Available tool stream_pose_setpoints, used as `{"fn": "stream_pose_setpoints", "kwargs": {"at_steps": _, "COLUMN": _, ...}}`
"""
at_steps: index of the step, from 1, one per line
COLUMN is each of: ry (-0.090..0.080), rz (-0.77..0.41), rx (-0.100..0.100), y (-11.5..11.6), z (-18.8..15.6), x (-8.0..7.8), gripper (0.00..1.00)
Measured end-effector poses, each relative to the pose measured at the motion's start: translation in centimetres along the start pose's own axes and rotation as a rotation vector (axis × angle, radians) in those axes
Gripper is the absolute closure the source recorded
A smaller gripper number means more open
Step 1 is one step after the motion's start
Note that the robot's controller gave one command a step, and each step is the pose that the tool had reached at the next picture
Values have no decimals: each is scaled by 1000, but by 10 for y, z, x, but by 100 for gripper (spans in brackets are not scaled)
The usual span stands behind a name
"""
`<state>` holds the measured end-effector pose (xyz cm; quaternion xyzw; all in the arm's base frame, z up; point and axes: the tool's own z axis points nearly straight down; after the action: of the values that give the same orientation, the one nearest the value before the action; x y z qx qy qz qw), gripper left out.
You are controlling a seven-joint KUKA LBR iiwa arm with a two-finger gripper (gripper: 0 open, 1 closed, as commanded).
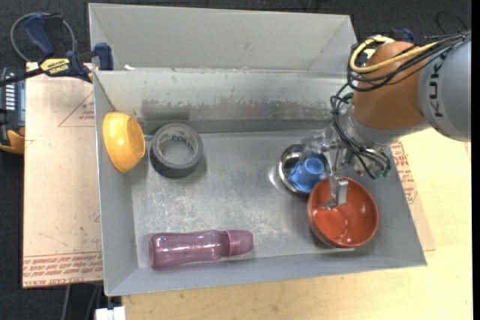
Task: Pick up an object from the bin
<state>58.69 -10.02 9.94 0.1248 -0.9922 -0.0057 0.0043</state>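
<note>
My gripper (337, 193) hangs at the bin's right side, its fingers reaching down into a red bowl (352, 225) near the front right corner. One finger (339, 191) shows against the bowl's inside. Just left of the gripper sits a blue cup (305, 173) inside a small shiny metal bowl (288, 161). Nothing shows between the fingers.
A grey roll of tape (177, 150) lies at the back left, with a yellow bowl (123, 140) tipped against the left wall. A pink plastic bottle (199, 246) lies on its side along the front. The arm comes in from the right.
</note>
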Motion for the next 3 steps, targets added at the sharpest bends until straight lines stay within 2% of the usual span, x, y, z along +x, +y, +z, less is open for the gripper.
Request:
{"fn": "stream_pose_setpoints", "kwargs": {"at_steps": 1, "ry": -17, "rz": 201, "rx": 10, "y": -24, "z": 29, "x": -55, "gripper": 0}}
{"fn": "stream_pose_setpoints", "kwargs": {"at_steps": 2, "ry": -20, "rz": -400, "rx": 11, "y": 16, "z": 22, "x": 7, "gripper": 100}}
{"fn": "stream_pose_setpoints", "kwargs": {"at_steps": 3, "ry": -20, "rz": -400, "rx": 10, "y": 16, "z": 22, "x": 7, "gripper": 100}}
